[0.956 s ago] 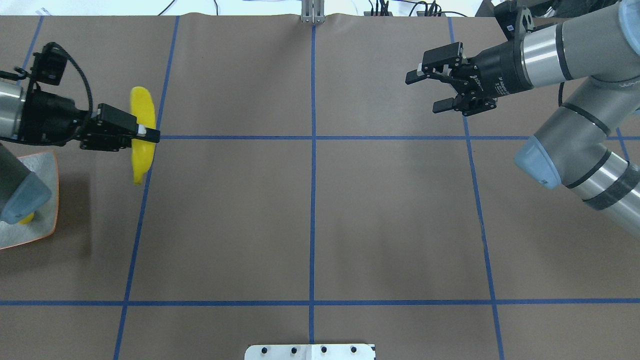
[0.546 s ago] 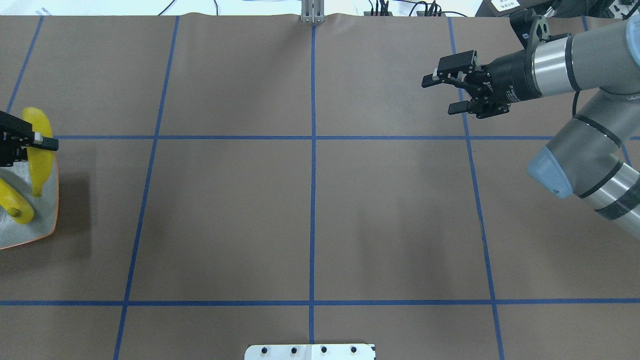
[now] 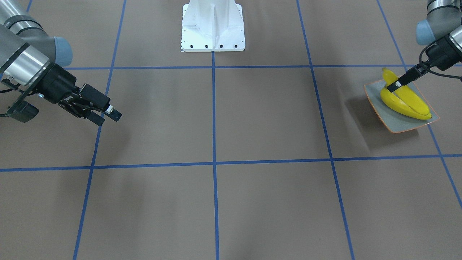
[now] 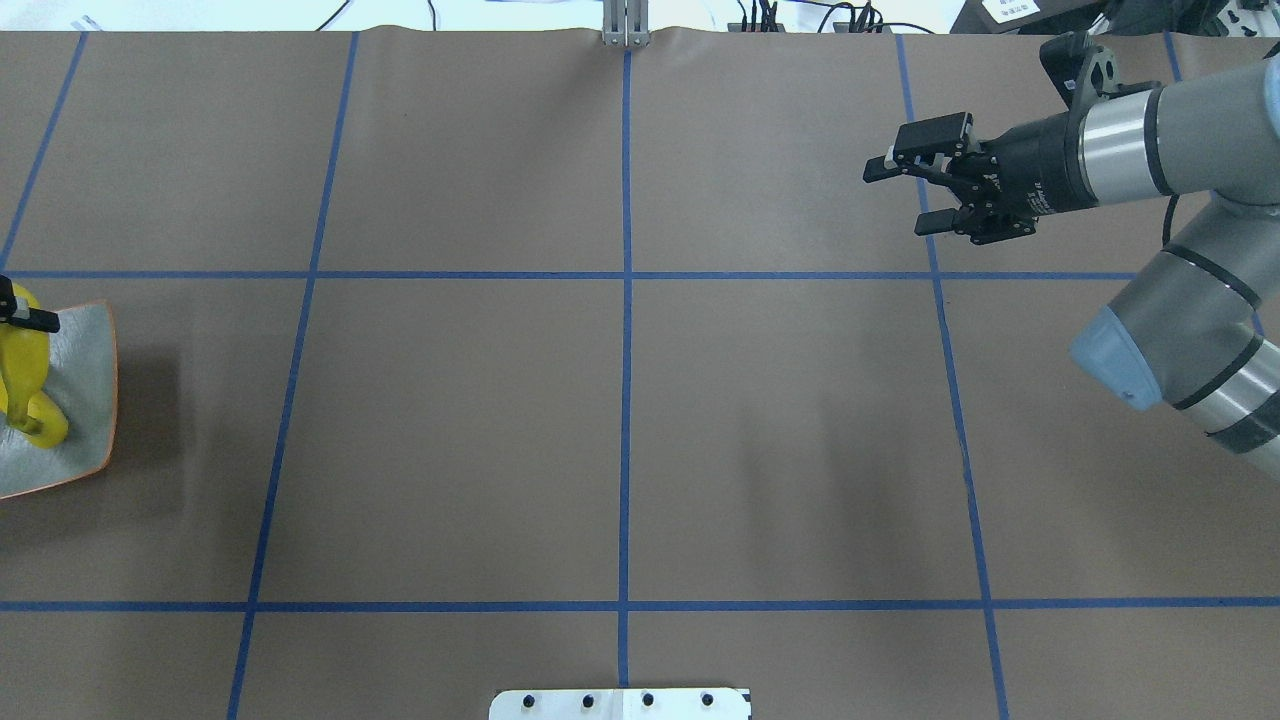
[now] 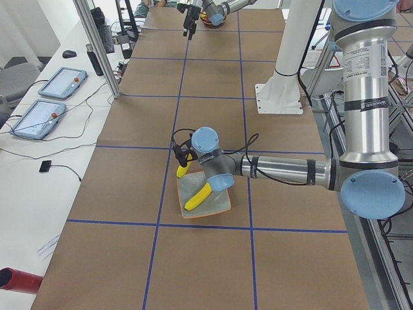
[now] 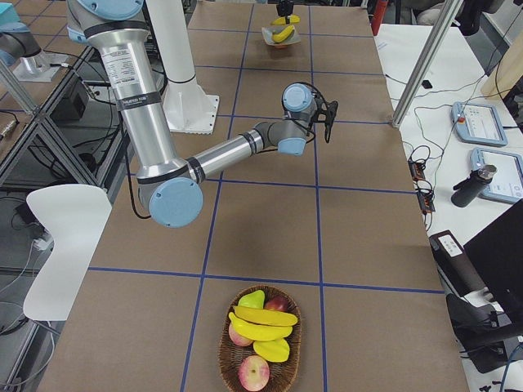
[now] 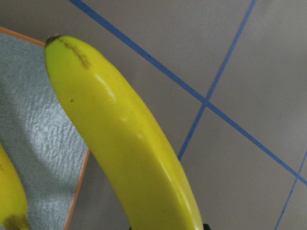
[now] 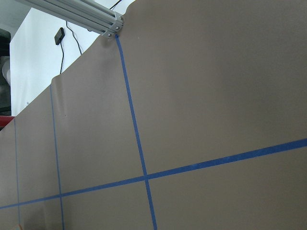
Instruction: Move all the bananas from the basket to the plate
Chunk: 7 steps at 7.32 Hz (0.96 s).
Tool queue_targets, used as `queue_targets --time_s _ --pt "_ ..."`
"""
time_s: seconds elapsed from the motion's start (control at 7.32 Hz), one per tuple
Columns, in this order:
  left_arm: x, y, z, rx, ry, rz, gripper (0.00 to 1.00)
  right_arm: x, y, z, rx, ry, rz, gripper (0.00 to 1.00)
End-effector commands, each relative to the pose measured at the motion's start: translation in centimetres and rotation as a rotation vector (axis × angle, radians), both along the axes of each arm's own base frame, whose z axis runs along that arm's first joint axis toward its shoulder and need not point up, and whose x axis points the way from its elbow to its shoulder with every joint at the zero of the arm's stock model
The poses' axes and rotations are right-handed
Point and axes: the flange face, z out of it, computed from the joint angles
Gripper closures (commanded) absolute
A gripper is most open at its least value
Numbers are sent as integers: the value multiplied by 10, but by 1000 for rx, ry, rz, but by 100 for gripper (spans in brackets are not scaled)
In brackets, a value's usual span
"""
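My left gripper is shut on a yellow banana and holds it over the grey-green plate at the table's left end. The held banana fills the left wrist view, with the plate's orange-rimmed edge below it. A second banana lies on the plate. In the overhead view part of the plate and both bananas show. My right gripper is open and empty above the far right of the table. The basket, seen in the exterior right view and at the top of the left one, holds two bananas.
The basket also holds apples and a green-yellow fruit. The white robot base stands at the table's near middle edge. Blue tape lines grid the brown table cover. Tablets lie on a side desk.
My left gripper has carried the banana leftward and now holds it over the plate beside the other banana. My right gripper has drawn back a little to the right, still open.
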Motion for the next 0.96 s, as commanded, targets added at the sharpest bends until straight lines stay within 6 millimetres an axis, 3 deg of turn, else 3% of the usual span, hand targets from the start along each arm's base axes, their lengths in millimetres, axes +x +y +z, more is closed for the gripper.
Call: queue_targets --time_s 0.0,0.14,0.68,0.82 --pt "18 -11 16 -76 -112 -44 100 1 0 4 -5 5 8 0" --pt "30 -11 20 -88 -141 -42 100 1 0 6 -7 7 14 0" --pt "30 -17 34 -120 -227 -59 100 2 0 6 -8 8 14 0" --pt "42 -19 39 -95 -287 -74 100 2 0 6 -8 8 12 0"
